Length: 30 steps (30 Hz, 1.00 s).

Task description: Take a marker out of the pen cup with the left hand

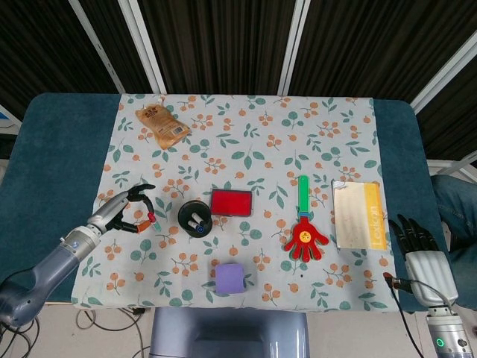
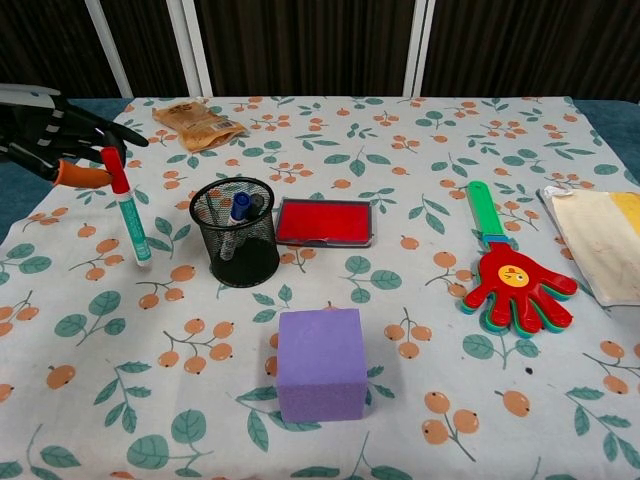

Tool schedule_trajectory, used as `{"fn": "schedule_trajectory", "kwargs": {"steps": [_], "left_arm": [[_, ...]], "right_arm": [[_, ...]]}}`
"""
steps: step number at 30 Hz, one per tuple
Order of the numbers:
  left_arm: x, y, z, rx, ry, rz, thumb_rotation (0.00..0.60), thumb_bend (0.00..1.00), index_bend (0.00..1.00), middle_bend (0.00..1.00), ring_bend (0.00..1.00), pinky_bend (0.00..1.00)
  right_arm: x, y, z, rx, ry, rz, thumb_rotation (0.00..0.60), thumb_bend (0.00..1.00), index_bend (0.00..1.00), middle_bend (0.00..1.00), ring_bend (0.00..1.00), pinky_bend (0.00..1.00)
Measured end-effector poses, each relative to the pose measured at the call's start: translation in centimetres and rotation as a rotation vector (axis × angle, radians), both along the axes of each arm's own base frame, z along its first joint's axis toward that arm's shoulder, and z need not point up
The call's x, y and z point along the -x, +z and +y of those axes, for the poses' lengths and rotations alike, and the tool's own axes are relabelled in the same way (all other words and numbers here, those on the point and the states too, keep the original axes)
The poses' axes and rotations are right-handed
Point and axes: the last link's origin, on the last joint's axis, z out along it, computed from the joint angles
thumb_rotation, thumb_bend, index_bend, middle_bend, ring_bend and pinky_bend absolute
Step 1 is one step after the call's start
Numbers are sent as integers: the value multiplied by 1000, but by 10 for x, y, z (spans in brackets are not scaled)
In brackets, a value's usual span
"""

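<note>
The black mesh pen cup (image 2: 235,232) (image 1: 195,218) stands left of centre on the floral cloth, with a blue-capped marker (image 2: 240,207) still inside. My left hand (image 2: 45,135) (image 1: 123,212) hovers to the left of the cup and pinches the red cap end of a white and green marker (image 2: 128,210) (image 1: 149,218). That marker hangs nearly upright, its green tip low, close to the cloth and clear of the cup. My right hand (image 1: 417,250) rests off the table's front right corner, fingers spread and holding nothing.
A red flat case (image 2: 323,222) lies just right of the cup. In front of them sits a purple cube (image 2: 320,362). A hand-shaped clapper (image 2: 510,275) and a yellow and white booklet (image 2: 605,240) lie at the right. A brown snack packet (image 2: 198,122) lies at the back left.
</note>
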Motion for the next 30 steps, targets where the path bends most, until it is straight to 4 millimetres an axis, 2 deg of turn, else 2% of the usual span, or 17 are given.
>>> {"fn": "schedule_trajectory", "kwargs": {"steps": [12, 17, 22, 27, 30], "left_arm": [[-12, -25, 18, -14, 50, -8, 600, 423, 510, 89, 0, 0], [-16, -27, 21, -31, 40, 16, 600, 397, 394, 83, 0, 0], [-19, -28, 21, -51, 32, 56, 600, 237, 188, 57, 0, 0], [-26, -24, 21, -74, 45, 64, 600, 214, 139, 51, 0, 0], [-30, -13, 23, -121, 48, 48, 600, 213, 137, 52, 0, 0]], "right_arm": [[0, -1, 0, -2, -2, 3, 600, 32, 5, 0, 0, 151], [0, 0, 0, -1, -2, 2, 600, 33, 6, 0, 0, 150], [0, 0, 1, -6, -5, 6, 600, 33, 7, 0, 0, 151], [-1, 0, 0, -4, 0, 0, 600, 33, 9, 0, 0, 151], [0, 1, 1, 1, -2, 1, 600, 32, 9, 0, 0, 151]]}}
